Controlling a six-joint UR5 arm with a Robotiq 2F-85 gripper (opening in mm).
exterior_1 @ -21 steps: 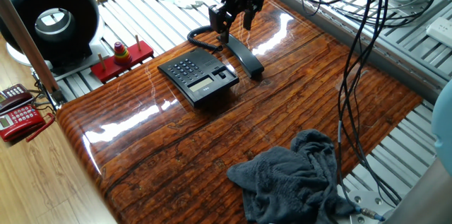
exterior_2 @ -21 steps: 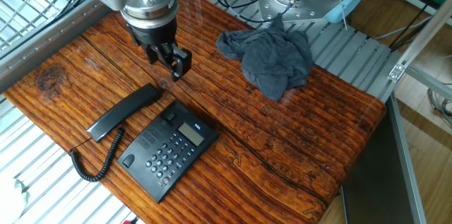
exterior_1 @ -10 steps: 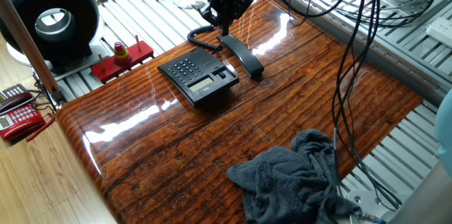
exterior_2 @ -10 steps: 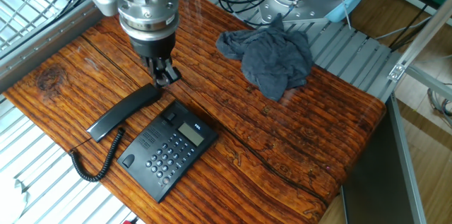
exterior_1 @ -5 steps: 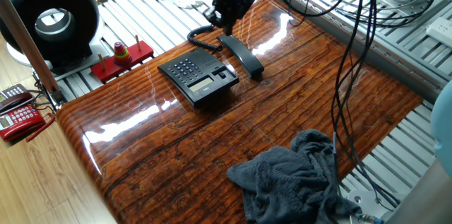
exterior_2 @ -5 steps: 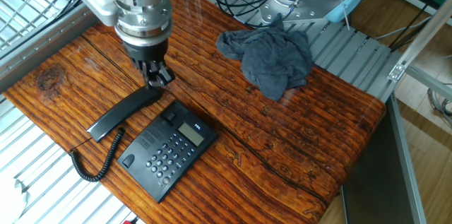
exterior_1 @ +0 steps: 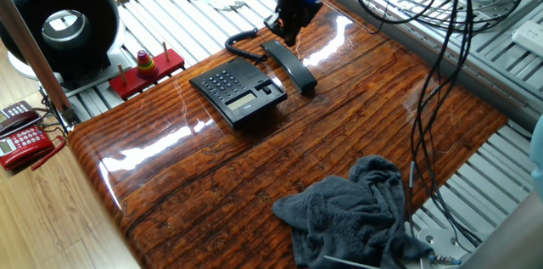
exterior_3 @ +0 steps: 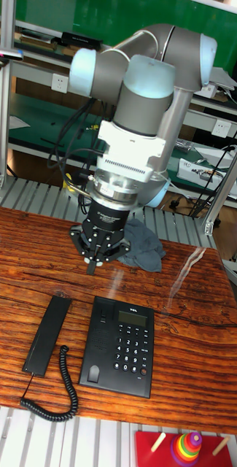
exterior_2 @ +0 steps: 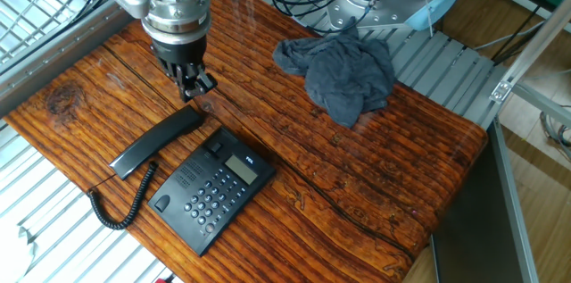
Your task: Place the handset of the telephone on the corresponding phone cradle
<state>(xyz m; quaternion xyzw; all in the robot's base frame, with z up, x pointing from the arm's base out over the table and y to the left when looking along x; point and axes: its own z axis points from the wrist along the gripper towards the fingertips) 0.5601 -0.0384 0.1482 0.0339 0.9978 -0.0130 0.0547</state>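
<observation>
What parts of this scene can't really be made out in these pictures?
- The fine print above the black phone keys: too small to read.
- The red telephone in one fixed view: cut off by the left edge.
- The grey cloth in the tall view: partly behind the gripper.

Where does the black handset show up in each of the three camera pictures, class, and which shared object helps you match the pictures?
One fixed view: the handset lies upper centre, right of the black phone.
The other fixed view: handset left of centre, up and left of the phone.
Tall fixed view: handset lower left, left of the phone.
Shared landmark: the grey cloth.
</observation>
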